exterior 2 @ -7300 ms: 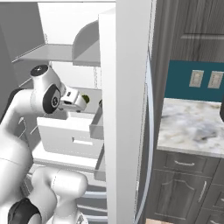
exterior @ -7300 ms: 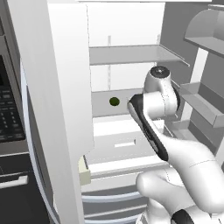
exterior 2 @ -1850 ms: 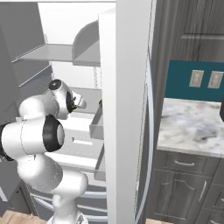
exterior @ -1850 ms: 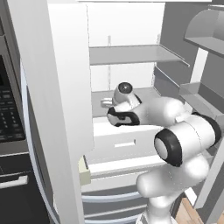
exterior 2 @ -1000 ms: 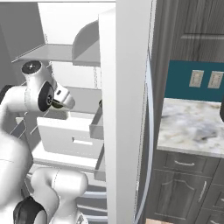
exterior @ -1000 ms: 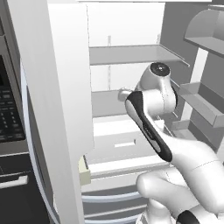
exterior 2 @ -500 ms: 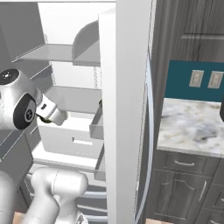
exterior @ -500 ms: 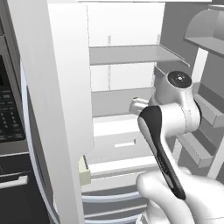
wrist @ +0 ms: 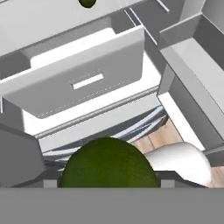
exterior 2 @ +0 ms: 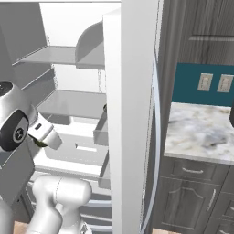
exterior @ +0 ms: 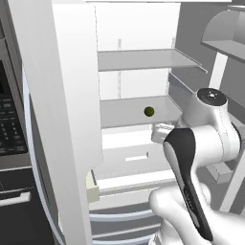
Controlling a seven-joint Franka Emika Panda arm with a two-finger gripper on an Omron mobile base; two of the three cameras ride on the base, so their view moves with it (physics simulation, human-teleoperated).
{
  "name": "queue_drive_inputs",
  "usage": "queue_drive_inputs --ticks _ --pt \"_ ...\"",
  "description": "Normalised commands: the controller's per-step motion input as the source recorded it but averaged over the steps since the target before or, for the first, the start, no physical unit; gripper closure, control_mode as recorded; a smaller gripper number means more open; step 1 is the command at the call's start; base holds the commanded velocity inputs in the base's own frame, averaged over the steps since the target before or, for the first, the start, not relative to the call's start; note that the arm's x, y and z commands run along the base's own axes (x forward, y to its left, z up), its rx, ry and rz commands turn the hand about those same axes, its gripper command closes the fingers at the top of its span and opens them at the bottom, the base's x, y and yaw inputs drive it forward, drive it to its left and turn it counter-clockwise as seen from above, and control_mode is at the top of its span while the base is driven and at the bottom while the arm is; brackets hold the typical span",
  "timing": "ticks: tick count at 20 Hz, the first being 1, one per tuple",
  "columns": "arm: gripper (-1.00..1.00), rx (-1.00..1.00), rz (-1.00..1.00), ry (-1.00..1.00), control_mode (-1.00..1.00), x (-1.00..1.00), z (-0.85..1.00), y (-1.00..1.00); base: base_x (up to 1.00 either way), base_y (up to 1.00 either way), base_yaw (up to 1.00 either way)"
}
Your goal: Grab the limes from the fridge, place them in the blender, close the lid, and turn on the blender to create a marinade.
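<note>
Limes sit in two places: one lime (wrist: 108, 162) is clamped between my gripper (exterior 2: 42, 142) fingers, filling the lower middle of the hand view and peeking out dark green under the hand in the right base view. My gripper hangs just outside the open fridge (exterior: 139, 57), in front of the white drawer (wrist: 83, 83). A second lime (exterior: 149, 111) rests on the grey shelf (exterior: 129, 110) above that drawer, well apart from my hand. Beside the fridge door stands a marbled counter (exterior 2: 201, 132).
</note>
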Motion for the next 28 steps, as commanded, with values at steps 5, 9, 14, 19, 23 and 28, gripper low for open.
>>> queue_drive_inputs --ticks 5,9,14,19,23,28 --pt "1.00 0.00 0.00 0.00 1.00 0.00 0.00 0.00 -1.00 0.02 0.00" --pt "1.00 0.00 0.00 0.00 1.00 0.00 0.00 0.00 -1.00 0.07 -0.02" --pt "1.00 0.00 0.00 0.00 1.00 0.00 0.00 0.00 -1.00 0.23 -0.06" --pt "1.00 0.00 0.00 0.00 1.00 0.00 0.00 0.00 -0.79 0.55 0.31" --pt "1.00 0.00 0.00 0.00 1.00 0.00 0.00 0.00 -0.34 0.38 0.74" --pt "1.00 0.00 0.00 0.00 1.00 0.00 0.00 0.00 -0.33 0.30 0.78"
